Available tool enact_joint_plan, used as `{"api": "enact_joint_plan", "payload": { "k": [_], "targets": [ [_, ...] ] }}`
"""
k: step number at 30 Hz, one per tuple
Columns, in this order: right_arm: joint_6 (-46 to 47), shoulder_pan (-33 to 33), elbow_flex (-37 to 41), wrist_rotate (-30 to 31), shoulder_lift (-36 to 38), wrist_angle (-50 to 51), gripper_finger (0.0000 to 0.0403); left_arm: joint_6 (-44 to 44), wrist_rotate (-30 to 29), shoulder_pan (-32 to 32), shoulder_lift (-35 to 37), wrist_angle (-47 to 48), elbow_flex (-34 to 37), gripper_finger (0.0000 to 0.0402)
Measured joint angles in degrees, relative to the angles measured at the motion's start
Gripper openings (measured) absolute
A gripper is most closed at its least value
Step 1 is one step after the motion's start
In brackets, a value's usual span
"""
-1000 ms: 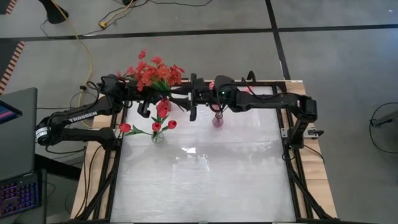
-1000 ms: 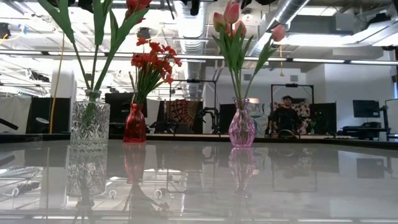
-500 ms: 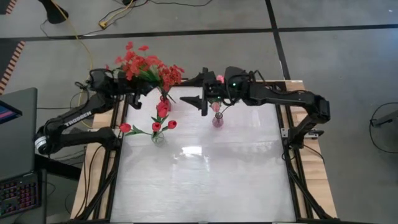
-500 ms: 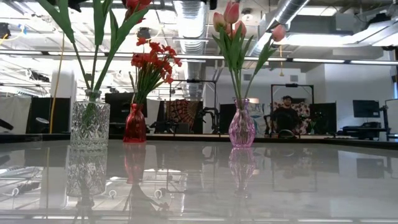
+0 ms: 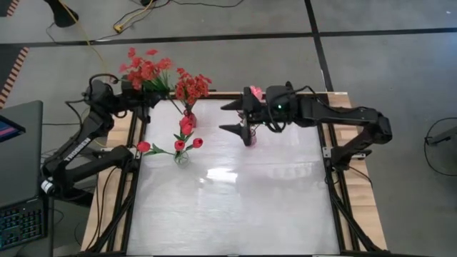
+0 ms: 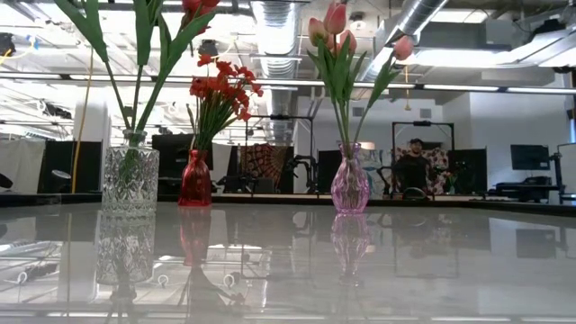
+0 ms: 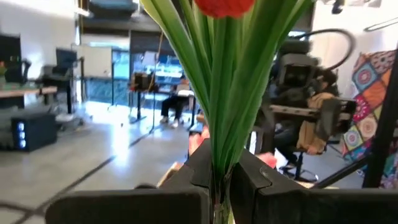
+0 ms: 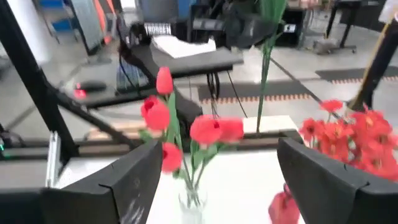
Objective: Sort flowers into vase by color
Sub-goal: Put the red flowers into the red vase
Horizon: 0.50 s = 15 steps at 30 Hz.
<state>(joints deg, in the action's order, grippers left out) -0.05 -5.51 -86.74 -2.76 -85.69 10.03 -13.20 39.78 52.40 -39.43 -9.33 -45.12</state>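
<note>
My left gripper [image 5: 145, 98] is off the table's far left corner, shut on a bushy red spray [image 5: 143, 69] of the flowers. Another red spray [image 5: 191, 86] stands in the red vase [image 6: 194, 180]. Red tulips [image 5: 187, 135] stand in the clear glass vase [image 6: 129, 178]. Pink tulips [image 6: 335, 27] stand in the pink vase [image 6: 349, 180]. My right gripper [image 5: 231, 117] is open and held high just left of the pink vase [image 5: 250, 137], with nothing between its fingers. Neither gripper shows in the low view. My left gripper pinches the spray's bundled green stems [image 7: 217, 182] between its two fingers. The fingers lie about level, pointing to the right. The stems rise upright out of the hold, blossoms [image 7: 224, 6] on top. The spray is clear of the table and the vases.
The three vases stand in the table's far half: the red one near the far edge, the clear one left of centre, the pink one near the middle. The glossy white tabletop [image 5: 235, 207] stretches toward the near edge. A laptop [image 5: 21, 153] sits off the left side.
My left gripper has swung toward the table's left edge with the red spray, drawing it away from the spray that stays in the red vase. My right gripper has drawn back from the red vase toward the right edge and now stands beside the pink vase.
</note>
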Motion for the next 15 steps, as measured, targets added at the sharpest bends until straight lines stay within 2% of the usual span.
{"api": "enact_joint_plan", "payload": {
  "k": [6, 10, 15],
  "targets": [
    [-0.5, 4.7, 0.0, 6.5, 0.8, 9.3, 0.0341, 1.8, -0.3, 0.4, 0.1, 5.5, 0.0, 0.001],
    [0.2, 8.5, 0.3, 11.9, 1.0, 17.2, 0.0341, 5.5, -3.8, 0.4, 0.1, 10.7, 0.0, 0.001],
    [0.4, 14.5, 6.1, 22.2, 2.8, 17.1, 0.0341, 10.9, -9.1, 0.4, 0.1, 17.9, 0.0, 0.001]
  ]
}}
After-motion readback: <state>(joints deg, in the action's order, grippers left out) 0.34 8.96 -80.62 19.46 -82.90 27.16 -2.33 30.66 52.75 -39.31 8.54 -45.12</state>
